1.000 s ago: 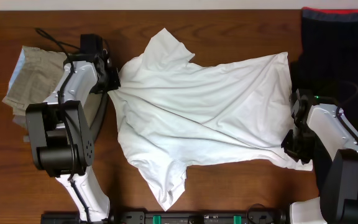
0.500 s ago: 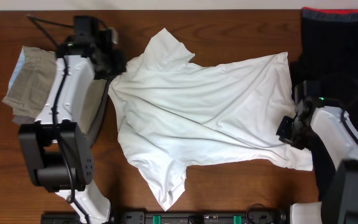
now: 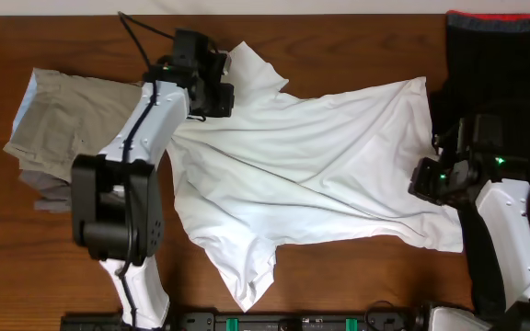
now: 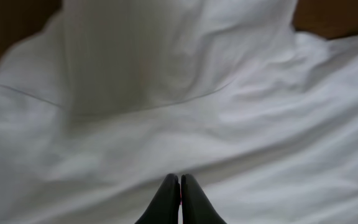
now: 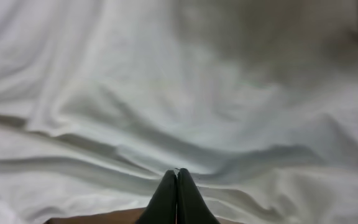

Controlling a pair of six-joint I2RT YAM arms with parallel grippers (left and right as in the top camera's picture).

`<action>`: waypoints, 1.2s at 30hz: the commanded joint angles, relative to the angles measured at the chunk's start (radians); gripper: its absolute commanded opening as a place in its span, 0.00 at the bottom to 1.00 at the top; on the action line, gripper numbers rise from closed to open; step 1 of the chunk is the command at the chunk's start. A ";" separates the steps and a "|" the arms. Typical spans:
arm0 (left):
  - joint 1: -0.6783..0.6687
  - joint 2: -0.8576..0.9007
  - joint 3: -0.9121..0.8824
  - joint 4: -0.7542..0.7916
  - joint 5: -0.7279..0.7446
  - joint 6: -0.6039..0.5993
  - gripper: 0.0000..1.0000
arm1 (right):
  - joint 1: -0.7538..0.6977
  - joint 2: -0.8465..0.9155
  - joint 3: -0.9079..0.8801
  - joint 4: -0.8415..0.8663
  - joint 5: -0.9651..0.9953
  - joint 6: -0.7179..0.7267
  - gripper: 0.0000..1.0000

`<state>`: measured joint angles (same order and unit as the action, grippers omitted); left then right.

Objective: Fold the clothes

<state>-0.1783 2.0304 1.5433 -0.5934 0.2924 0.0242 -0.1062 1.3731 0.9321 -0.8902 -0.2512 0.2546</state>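
Note:
The white T-shirt (image 3: 302, 175) lies spread and wrinkled across the table, neck to the left, hem to the right, one sleeve pointing to the back and one to the front. My left gripper (image 3: 217, 92) is shut over the shoulder by the far sleeve. In the left wrist view its tips (image 4: 179, 179) are pressed together above the white cloth (image 4: 185, 93), with nothing seen between them. My right gripper (image 3: 420, 182) is shut at the hem. In the right wrist view its tips (image 5: 178, 173) sit over folds of the shirt (image 5: 185, 81), near its edge.
Khaki-olive folded trousers (image 3: 63, 119) lie at the left, beside the left arm. A black garment (image 3: 504, 74) with a red edge band (image 3: 504, 18) fills the back right corner, next to the right arm. Brown table (image 3: 357, 285) shows in front of the shirt.
My left gripper has moved from the neck at the shirt's left edge up and right, onto the shoulder by the far sleeve. My right gripper has risen and moved back and to the left. The shirt has barely moved.

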 commanded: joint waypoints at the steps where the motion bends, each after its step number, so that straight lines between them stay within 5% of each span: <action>1: -0.005 0.036 0.002 0.010 -0.017 0.014 0.06 | 0.059 0.040 0.000 0.033 -0.077 -0.043 0.01; 16: -0.001 0.191 0.002 0.184 -0.148 0.022 0.06 | 0.087 0.320 -0.015 0.083 0.002 0.064 0.01; 21: 0.008 0.219 0.002 0.325 -0.321 -0.123 0.06 | 0.087 0.321 -0.015 0.087 0.011 0.063 0.01; 26: 0.033 0.219 0.018 0.439 -0.331 -0.219 0.06 | 0.087 0.321 -0.015 0.087 0.007 0.061 0.01; 32: 0.057 0.219 0.110 0.441 -0.325 -0.225 0.06 | 0.087 0.321 -0.015 0.108 -0.138 -0.104 0.06; 36: 0.070 0.216 0.240 0.308 -0.227 -0.212 0.06 | 0.087 0.321 -0.015 0.140 -0.204 -0.151 0.09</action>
<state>-0.1169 2.2379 1.6894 -0.2325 0.0036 -0.1833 -0.0254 1.6951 0.9199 -0.7631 -0.3649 0.1852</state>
